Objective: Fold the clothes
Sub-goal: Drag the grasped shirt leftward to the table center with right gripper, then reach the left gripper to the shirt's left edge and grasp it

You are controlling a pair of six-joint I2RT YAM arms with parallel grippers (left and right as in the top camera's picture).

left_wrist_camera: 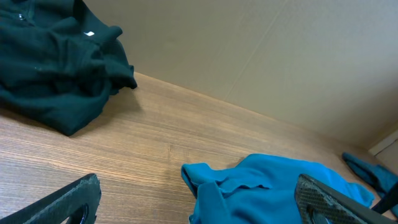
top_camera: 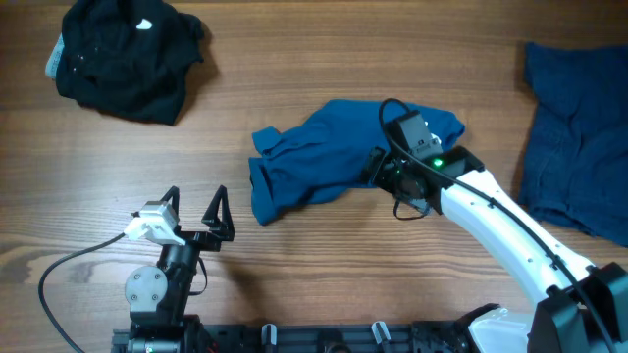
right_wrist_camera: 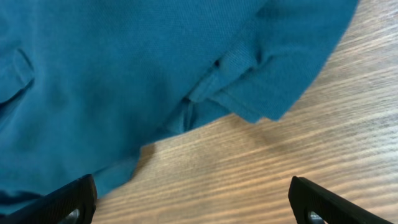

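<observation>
Blue polo shirt (top_camera: 324, 162) lies bunched directly under the right gripper (top_camera: 381, 175), jaws apart, likely poised to pinch its edge; the left gripper (top_camera: 194, 206), also spread, idles well short of it.

We see a wooden table (top_camera: 324, 265) with a brown top, its grain running left to right in the overhead view, with darker streaks across it. Up close in the right wrist view, the table's grain shows as fine light and dark lines. Along the table's far edge, in the left wrist view, stands a plain beige panel (left_wrist_camera: 249, 56), meeting the tabletop in a straight line. A faint seam (left_wrist_camera: 255, 59) slants across that panel. At the table's far right end, we make out a pale strip (left_wrist_camera: 388, 144); we cannot tell what it is.
</observation>
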